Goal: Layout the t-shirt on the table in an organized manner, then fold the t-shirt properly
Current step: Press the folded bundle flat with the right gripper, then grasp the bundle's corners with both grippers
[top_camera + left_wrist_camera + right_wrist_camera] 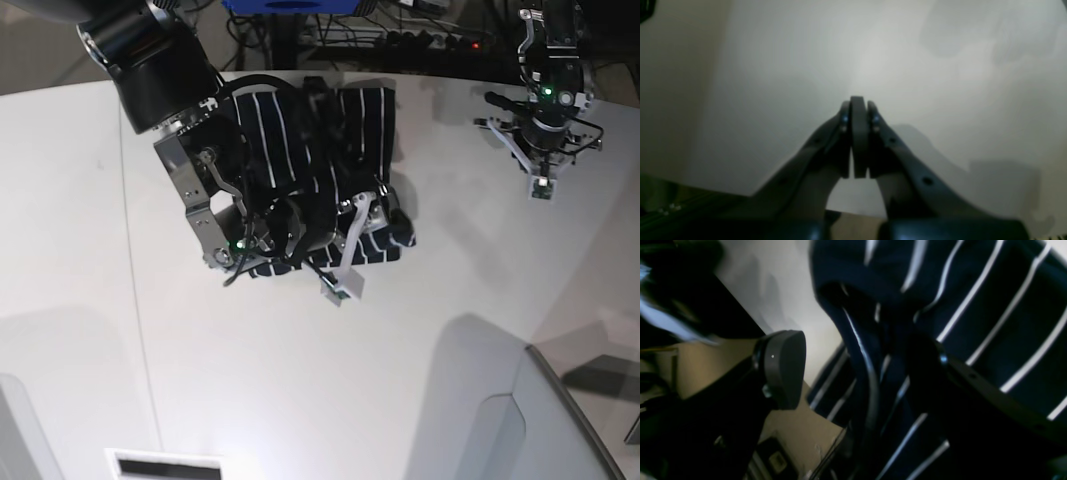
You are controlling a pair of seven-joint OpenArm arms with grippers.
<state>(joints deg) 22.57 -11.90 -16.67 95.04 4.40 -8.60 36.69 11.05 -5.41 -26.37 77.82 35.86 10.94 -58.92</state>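
The dark navy t-shirt (345, 120) with thin white stripes lies bunched in a rough rectangle at the back middle of the white table (300, 380). My right gripper (310, 232) is down on the shirt's front part. In the right wrist view the right gripper (857, 340) has its jaws wide apart, with a fold of the shirt (990, 290) hanging between them. My left gripper (540, 150) is far to the shirt's right, above bare table. In the left wrist view the left gripper (858, 100) is shut and empty.
The table's curved edge runs along the back, with cables and a blue object (290, 5) beyond it. A grey raised part (520, 420) stands at the front right. A white slotted panel (165, 465) sits at the front edge.
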